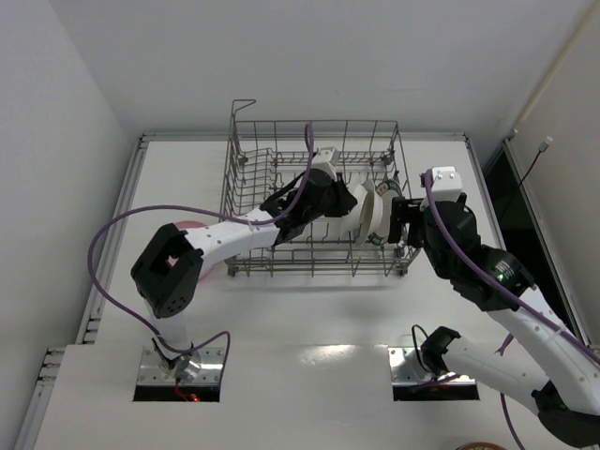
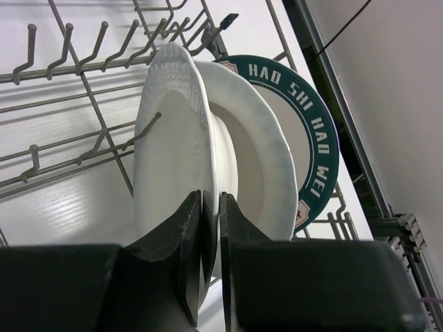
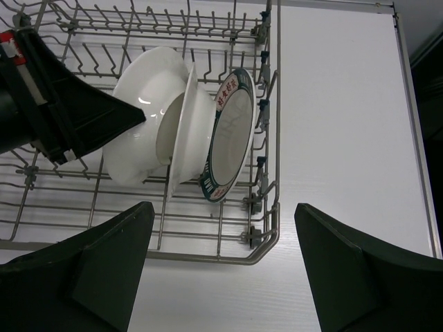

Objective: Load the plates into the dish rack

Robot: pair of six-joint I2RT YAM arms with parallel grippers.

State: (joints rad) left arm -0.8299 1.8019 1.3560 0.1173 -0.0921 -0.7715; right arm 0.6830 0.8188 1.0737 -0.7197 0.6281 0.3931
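The grey wire dish rack (image 1: 246, 178) stands at the table's middle back. Three plates stand on edge at its right end: a white plate (image 2: 173, 138), a second white plate (image 2: 259, 159) and a teal-rimmed plate (image 2: 320, 138). My left gripper (image 2: 211, 202) is inside the rack, shut on the rim of the first white plate. My right gripper (image 3: 225, 270) is open and empty above the rack's right end. A pink plate (image 1: 190, 226) lies on the table left of the rack, mostly hidden under my left arm.
Upright tines (image 2: 83, 69) fill the rack's left part. The left gripper's body (image 3: 62, 114) shows in the right wrist view beside the plates. White walls close in at the back and left; a dark gap runs along the table's right edge (image 1: 502, 187).
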